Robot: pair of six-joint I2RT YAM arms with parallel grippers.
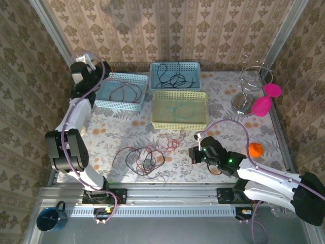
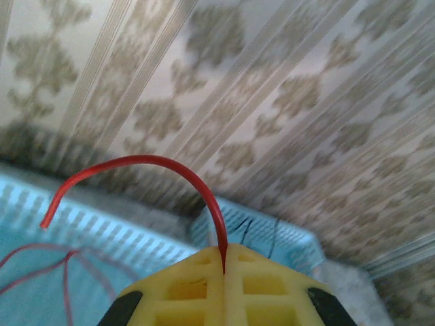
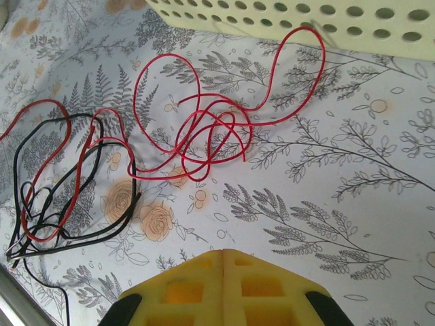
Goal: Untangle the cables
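While wallpaper (image 1: 167,30) surrounds floral table (image 1: 117,127), left claw (image 2: 224,252) pinches red cable (image 2: 136,161), right claw (image 3: 223,257) closed.

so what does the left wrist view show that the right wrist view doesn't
Left wrist: a red cable end pinched in the shut left pincer, arching over a blue basket before the wallpaper. Right wrist: red cable and black cable tangled on the floral tablecloth near a pale yellow basket; the right pincer is shut, empty. Both: closed yellow fingers at the bottom, and red cable.
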